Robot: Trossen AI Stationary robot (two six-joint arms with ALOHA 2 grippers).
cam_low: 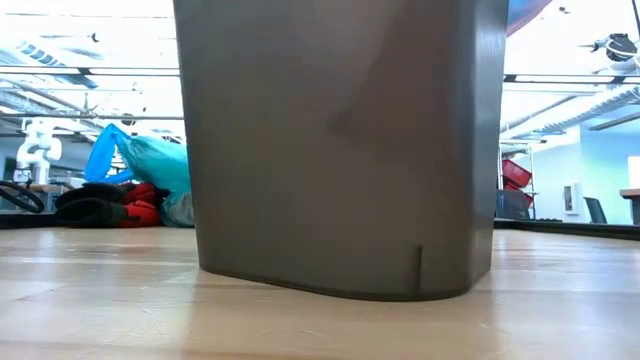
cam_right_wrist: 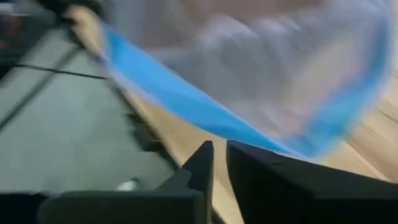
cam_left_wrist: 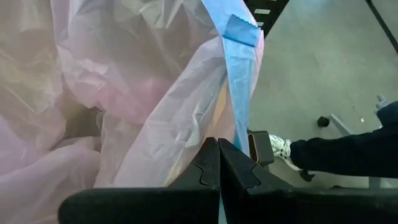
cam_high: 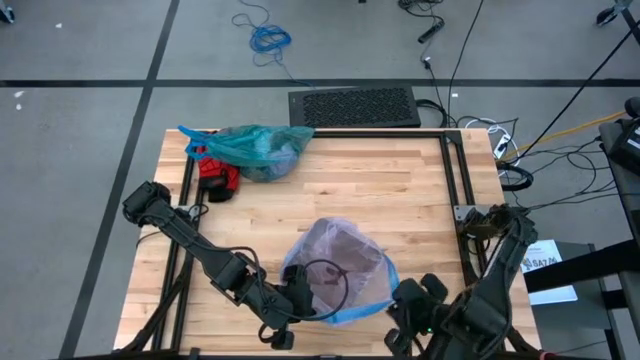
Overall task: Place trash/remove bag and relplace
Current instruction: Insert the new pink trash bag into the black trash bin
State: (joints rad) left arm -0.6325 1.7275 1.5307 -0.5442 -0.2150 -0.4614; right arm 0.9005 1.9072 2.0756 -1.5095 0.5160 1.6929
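The light, floppy, slippery pink bag (cam_high: 340, 262) in the bin (cam_low: 340, 150) is best pinched at its blue edge (cam_left_wrist: 239, 93), where the left gripper (cam_left_wrist: 218, 163) is closed; right gripper (cam_right_wrist: 219, 163) nearly closed on nothing.

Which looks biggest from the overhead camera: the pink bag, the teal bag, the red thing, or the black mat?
1. Pink bag.
2. Black mat and teal bag, clearly smaller.
3. Red thing, smallest, partly hidden under the teal bag.
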